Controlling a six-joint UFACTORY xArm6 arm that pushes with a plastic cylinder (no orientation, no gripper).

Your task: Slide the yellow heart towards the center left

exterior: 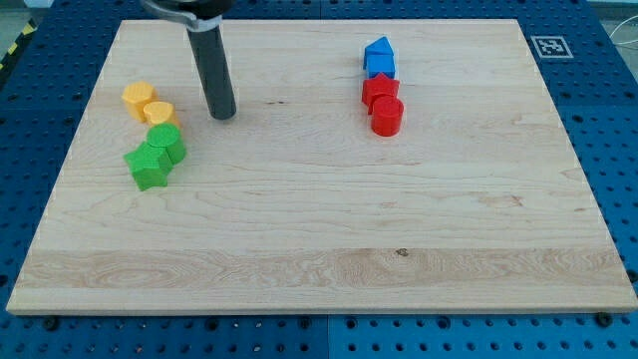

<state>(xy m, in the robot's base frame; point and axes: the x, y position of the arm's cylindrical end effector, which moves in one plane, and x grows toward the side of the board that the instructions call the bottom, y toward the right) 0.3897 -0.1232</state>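
My tip (222,113) bare rod, no jaws, holds nothing. Yellow heart (159,113) at board's 10 o'clock, touching yellow hexagon (139,97) and green block (165,139). Heart lies at 9 o'clock from my tip, near, apart. Target below; I judge push needed from heart's 12.

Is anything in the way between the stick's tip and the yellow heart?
Nothing visible stands between them. My tip sits just to the view's right of the yellow heart, with bare wood in the gap. The yellow hexagon lies on the heart's far side, and the green blocks sit below it.
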